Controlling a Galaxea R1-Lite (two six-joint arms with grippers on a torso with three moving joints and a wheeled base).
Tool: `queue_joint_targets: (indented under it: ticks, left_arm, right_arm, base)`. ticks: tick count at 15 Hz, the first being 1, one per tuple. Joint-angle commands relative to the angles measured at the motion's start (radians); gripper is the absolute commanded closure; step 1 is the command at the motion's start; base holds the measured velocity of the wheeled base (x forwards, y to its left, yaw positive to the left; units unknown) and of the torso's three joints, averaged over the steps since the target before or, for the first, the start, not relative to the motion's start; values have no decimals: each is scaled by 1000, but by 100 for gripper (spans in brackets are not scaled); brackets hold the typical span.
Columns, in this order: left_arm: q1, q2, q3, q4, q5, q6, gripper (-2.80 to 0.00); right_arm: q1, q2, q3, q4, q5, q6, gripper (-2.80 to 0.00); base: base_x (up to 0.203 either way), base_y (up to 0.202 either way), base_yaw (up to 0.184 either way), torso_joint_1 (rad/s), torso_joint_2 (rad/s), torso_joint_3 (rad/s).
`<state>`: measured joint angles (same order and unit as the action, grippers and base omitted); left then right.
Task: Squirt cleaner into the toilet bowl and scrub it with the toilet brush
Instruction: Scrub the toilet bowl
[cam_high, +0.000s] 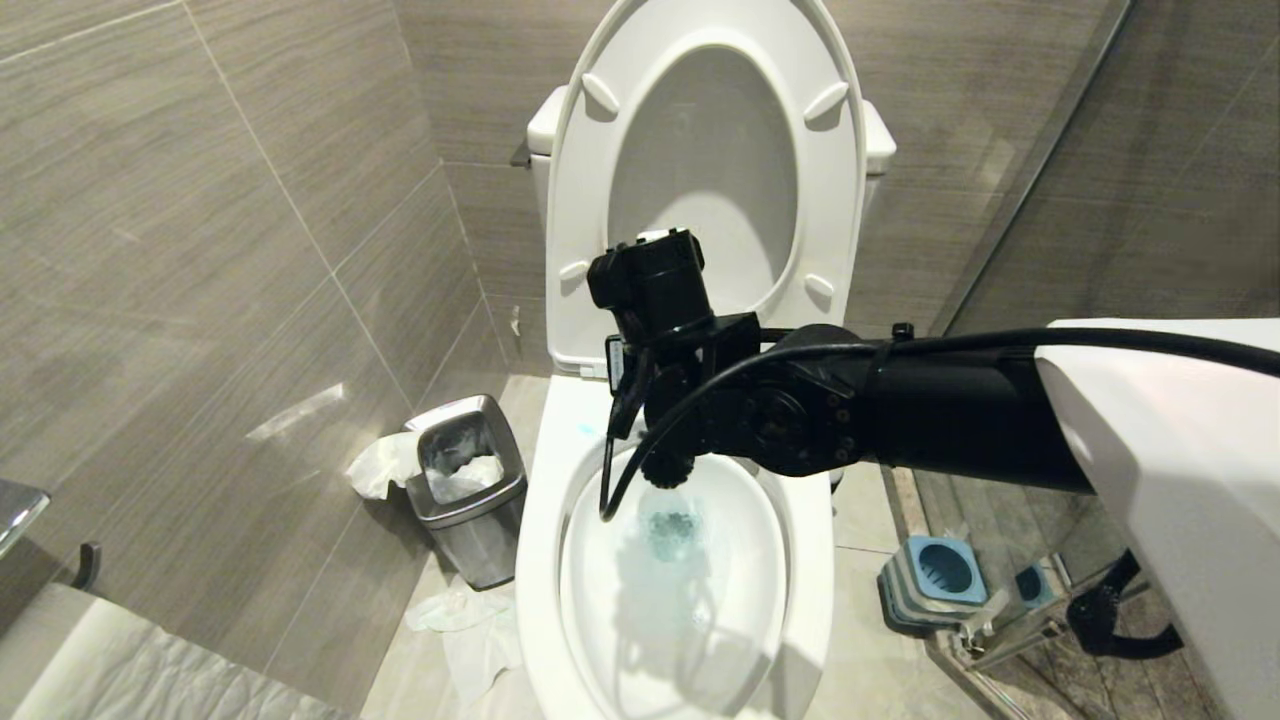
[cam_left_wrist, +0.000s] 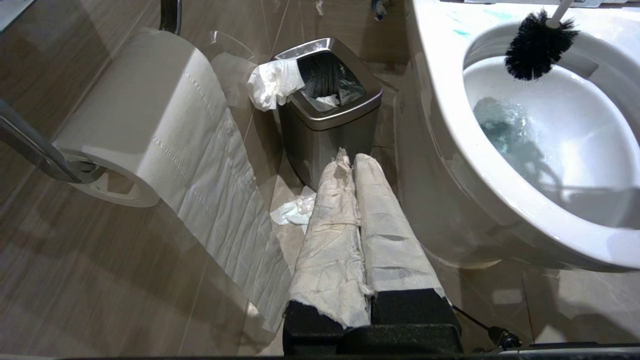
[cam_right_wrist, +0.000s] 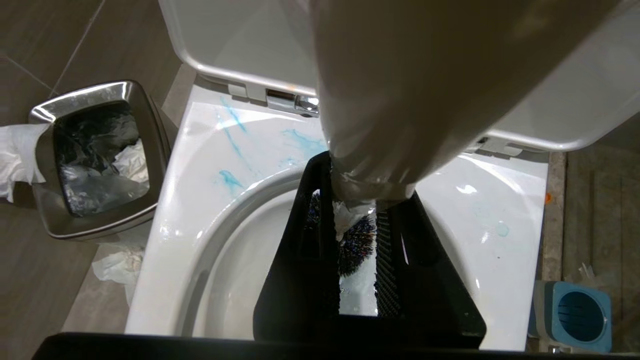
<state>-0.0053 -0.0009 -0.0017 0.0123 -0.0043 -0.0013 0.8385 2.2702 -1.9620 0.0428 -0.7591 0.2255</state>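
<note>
Reaching in from the right over the toilet bowl (cam_high: 540, 500), with the right end effector (cam_right_wrist: 357, 220) clamped narrowly on the white handle of the toilet brush (cam_left_wrist: 537, 45), fingers either side of the handle just above the head. Black bristle head hanging inside the bowl near the back rim, close to the hinges, above the water and not plainly touching the porcelain. Cleaner (cam_right_wrist: 232, 180) showing as turquoise streaks and drops on the flat rear rim by the chrome hinges, and as a pale blue tint in the water at the bottom of the bowl. Seat and lid standing raised against the cistern. Square blue-and-grey brush base (cam_high: 940, 575) sitting on the floor to the right of the bowl, beside the glass panel, well apart from the brush. Left end effector (cam_left_wrist: 352, 160) parked low to the left of the bowl, paper-wrapped fingers pressed together and holding nothing, pointing toward the steel bin (cam_left_wrist: 325, 110). Bin standing on the floor left of the bowl, near the tiled wall, with crumpled paper (cam_left_wrist: 272, 82) draped over its edge and more lying on the floor beside it. Toilet roll (cam_left_wrist: 135, 115) hanging from a holder on the left wall, a long strip trailing down.
</note>
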Motion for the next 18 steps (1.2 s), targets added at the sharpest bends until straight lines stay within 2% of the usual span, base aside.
queue_joint_targets:
  ticks: [1,7,10,13,15,18]
  left_arm:
    - [-1,1,0,0,0,0,0]
    - [1,1,0,0,0,0,0]
    - [1,1,0,0,0,0,0]
    - [0,1,0,0,0,0,0]
    - [1,1,0,0,0,0,0]
    - [-1,1,0,0,0,0,0]
  right_arm:
    - [0,47,-4,-4,0,5,0]
    - [-20,262,-12,-10,16,16,0]
    - [-24,269,-12,-11,18,19,0]
    - [-20,161,-1,-7,21,21,0]
    - [-4,23,45,7,23,19,0]
    - [31,-233,149,109,40,18,0]
  base:
    - [0,0,0,0,0,0]
    - [0,0,0,0,0,0]
    - [0,0,0,0,0,0]
    - [0,0,0,0,0,0]
    - [0,0,0,0,0,0]
    - [0,0,0,0,0,0]
